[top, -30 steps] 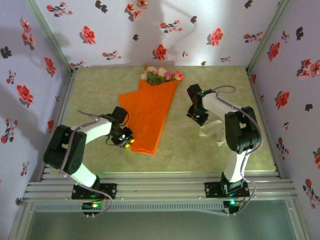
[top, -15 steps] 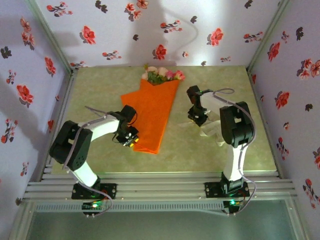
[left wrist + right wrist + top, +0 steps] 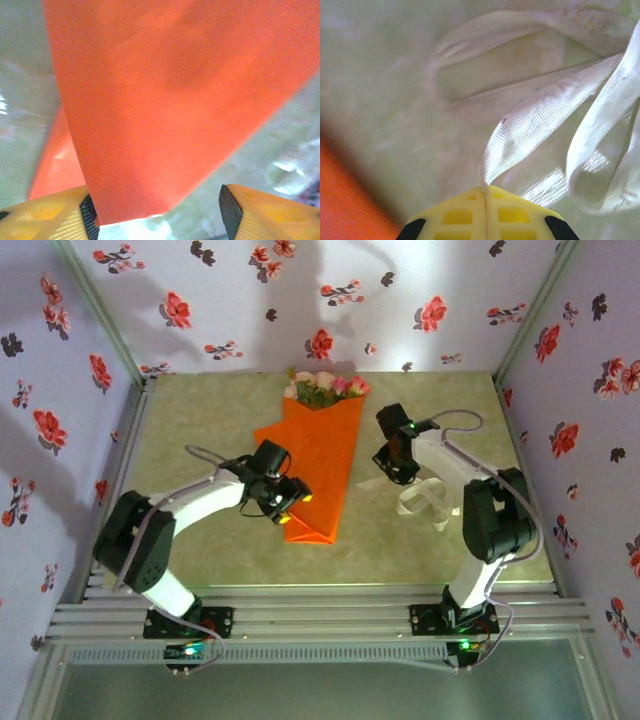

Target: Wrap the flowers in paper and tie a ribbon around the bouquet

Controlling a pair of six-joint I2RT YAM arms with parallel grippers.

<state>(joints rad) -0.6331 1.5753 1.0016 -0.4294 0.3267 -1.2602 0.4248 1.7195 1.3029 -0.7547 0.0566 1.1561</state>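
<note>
The table (image 3: 200, 430) carries the bouquet (image 3: 320, 455) mid-surface, its orange paper (image 3: 165, 100) narrowing toward the arms, with the flowers (image 3: 322, 388) at the far, wide end. The ribbon (image 3: 425, 502) lies in loose loops to its right (apart from the cone). The left gripper (image 3: 156, 210) stands open astride the paper's near edge. The right gripper (image 3: 485, 192) is pinched closed on a ribbon strand.
</note>
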